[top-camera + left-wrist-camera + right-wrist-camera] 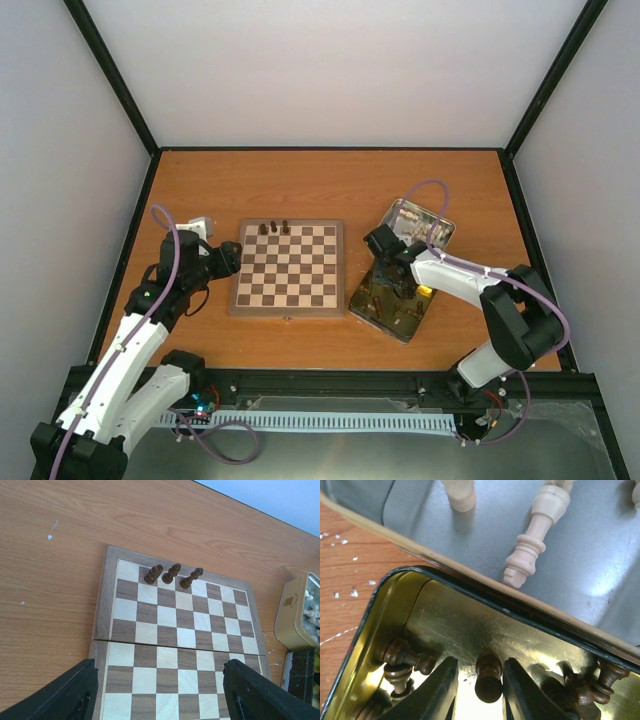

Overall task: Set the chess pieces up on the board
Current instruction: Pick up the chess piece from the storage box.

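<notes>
The board (290, 268) lies mid-table, with three dark brown chess pieces (274, 228) upright on its far row; they also show in the left wrist view (171, 573). My left gripper (228, 262) is open and empty, hovering over the board's left edge, fingers wide over the board's near squares (160, 667). My right gripper (398, 288) is down inside the gold-lined tin (385, 312). Its jaws (480, 667) straddle a lying dark piece (488, 677). The right finger touches it and a small gap shows on the left. More dark pieces (400, 660) lie beside the jaws.
A silver tin half (420, 222) behind the gold one holds cream-white pieces (532, 545); it shows at the right edge of the left wrist view (295, 615). Black frame posts and white walls enclose the wooden table (330, 180).
</notes>
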You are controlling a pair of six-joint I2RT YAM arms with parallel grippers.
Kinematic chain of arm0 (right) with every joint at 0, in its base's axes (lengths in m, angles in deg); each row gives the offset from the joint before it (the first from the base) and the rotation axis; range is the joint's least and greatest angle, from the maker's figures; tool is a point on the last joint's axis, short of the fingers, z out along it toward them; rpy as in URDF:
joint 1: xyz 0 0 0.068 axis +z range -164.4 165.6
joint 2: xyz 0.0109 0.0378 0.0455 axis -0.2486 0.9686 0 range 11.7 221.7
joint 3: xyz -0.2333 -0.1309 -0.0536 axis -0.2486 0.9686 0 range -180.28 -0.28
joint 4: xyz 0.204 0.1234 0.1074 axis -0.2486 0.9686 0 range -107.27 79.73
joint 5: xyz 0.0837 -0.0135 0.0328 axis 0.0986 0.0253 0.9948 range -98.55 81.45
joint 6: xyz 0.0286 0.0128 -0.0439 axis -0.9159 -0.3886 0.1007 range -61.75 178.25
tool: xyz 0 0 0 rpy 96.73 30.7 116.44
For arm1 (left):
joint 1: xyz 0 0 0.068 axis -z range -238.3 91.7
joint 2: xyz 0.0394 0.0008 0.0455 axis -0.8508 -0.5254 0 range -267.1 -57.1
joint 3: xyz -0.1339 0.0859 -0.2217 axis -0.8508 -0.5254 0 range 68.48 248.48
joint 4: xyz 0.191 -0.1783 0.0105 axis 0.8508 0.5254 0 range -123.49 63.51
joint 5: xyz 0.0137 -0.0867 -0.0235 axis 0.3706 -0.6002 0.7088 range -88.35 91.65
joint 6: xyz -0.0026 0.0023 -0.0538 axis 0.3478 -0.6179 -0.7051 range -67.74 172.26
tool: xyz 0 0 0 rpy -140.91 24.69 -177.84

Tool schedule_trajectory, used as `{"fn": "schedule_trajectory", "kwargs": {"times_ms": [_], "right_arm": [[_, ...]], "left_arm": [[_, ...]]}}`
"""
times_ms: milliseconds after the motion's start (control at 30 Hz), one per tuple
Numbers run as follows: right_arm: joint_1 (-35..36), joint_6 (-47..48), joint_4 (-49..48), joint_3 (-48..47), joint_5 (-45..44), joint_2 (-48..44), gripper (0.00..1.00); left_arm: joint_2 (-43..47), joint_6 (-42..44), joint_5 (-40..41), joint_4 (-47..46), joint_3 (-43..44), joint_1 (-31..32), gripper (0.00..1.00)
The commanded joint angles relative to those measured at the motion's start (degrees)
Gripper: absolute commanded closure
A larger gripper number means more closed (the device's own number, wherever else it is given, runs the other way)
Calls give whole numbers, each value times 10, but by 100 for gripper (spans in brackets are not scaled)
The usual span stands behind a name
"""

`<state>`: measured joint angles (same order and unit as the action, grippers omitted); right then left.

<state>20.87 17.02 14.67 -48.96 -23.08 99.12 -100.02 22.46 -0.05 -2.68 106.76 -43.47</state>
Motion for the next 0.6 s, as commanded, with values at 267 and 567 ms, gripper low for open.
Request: {"fn": "schedule_trajectory", "kwargs": {"times_ms": [267,567], "right_arm": [[-7,5,12,-17,-24,14,92],[-6,42,4,-67,74,-29,92]], "left_arm": [[2,8,5,-14,4,-2,30],[5,8,6,-13,4,-2,30]]}}
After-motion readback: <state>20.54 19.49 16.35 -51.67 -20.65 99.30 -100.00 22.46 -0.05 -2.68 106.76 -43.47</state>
